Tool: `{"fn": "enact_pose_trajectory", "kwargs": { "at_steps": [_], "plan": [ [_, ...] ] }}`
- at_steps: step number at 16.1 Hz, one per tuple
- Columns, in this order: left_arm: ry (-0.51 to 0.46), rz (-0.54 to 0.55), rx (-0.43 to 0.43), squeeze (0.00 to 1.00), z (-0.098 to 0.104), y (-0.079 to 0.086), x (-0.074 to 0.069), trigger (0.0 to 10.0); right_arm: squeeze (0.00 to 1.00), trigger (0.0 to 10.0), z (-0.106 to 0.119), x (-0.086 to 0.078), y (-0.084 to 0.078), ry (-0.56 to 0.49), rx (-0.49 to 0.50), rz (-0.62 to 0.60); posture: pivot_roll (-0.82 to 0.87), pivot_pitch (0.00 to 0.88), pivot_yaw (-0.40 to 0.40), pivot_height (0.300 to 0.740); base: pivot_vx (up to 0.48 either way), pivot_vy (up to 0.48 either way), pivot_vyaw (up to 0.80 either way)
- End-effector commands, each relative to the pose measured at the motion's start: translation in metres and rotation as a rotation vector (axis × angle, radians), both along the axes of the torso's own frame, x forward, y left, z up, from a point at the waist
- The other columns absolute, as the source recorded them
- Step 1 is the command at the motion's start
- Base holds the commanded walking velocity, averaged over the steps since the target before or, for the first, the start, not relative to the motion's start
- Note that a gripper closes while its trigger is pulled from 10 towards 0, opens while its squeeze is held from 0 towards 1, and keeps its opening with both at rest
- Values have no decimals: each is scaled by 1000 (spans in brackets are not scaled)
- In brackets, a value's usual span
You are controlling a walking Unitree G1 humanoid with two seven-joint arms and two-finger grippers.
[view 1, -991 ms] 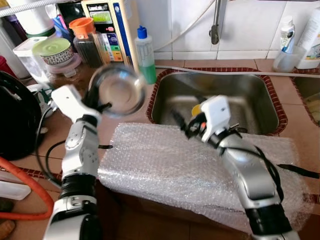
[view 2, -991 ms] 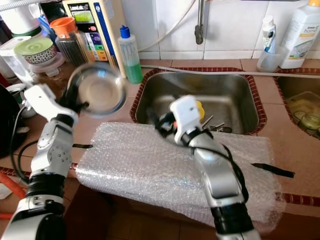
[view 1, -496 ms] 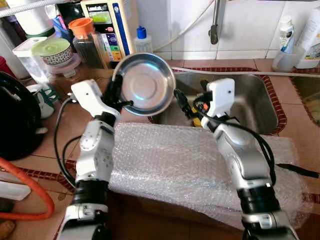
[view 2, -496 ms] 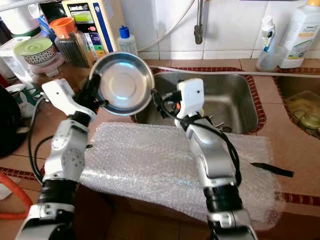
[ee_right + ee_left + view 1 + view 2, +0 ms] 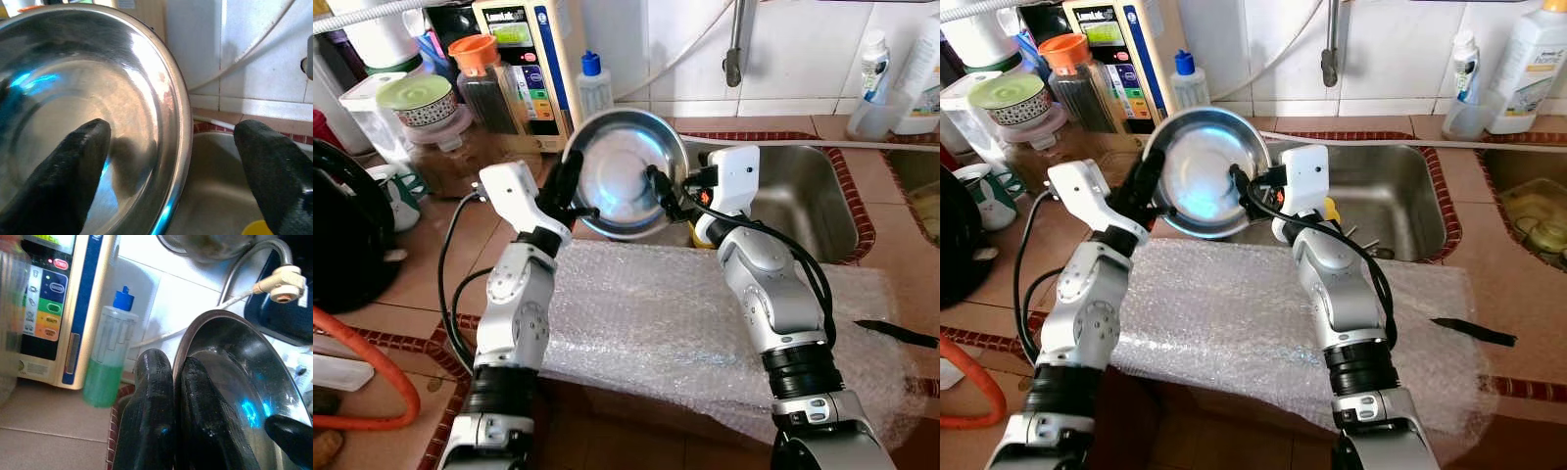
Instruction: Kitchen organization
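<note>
A round steel bowl (image 5: 625,168) is held up on edge over the left corner of the sink (image 5: 808,191), its hollow side facing me. My left gripper (image 5: 572,194) is shut on the bowl's left rim (image 5: 195,340), one finger on each side of the metal. My right gripper (image 5: 662,188) is open at the bowl's right rim (image 5: 182,122). One finger (image 5: 73,161) reaches inside the bowl and the other finger (image 5: 274,166) stays outside it, over the sink.
A sheet of bubble wrap (image 5: 656,313) covers the counter in front of the sink. A green soap bottle (image 5: 595,83), a water purifier (image 5: 524,59) and jars stand behind the bowl. A black appliance (image 5: 342,235) and orange hose (image 5: 372,362) sit at left. A black blade (image 5: 896,333) lies at right.
My left gripper has carried the bowl to the right, over the sink's left corner. My right gripper moved forward to straddle the bowl's rim.
</note>
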State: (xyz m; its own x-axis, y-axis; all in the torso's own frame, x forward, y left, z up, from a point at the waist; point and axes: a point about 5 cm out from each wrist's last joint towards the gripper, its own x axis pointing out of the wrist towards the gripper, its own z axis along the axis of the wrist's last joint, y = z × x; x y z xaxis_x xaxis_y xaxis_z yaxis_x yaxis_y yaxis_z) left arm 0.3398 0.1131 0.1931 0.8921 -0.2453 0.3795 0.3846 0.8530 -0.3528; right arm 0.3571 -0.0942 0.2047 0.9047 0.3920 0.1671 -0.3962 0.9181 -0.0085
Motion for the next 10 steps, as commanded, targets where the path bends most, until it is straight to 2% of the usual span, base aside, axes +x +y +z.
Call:
{"fn": "enact_pose_trajectory", "kwargs": {
  "at_steps": [1, 10],
  "plan": [
    [-35, -16, 21, 0, 6, 0, -4, 0, 0, 0, 4, 2, 6, 3, 14, 7, -301, 44, 142, 740, 0, 0, 0],
    [-49, -51, 62, 0, 2, -9, -10, 0, 0, 0, 6, 6, 6, 17, 2, -23, -303, 45, 139, 740, 0, 0, 0]
  ]
}}
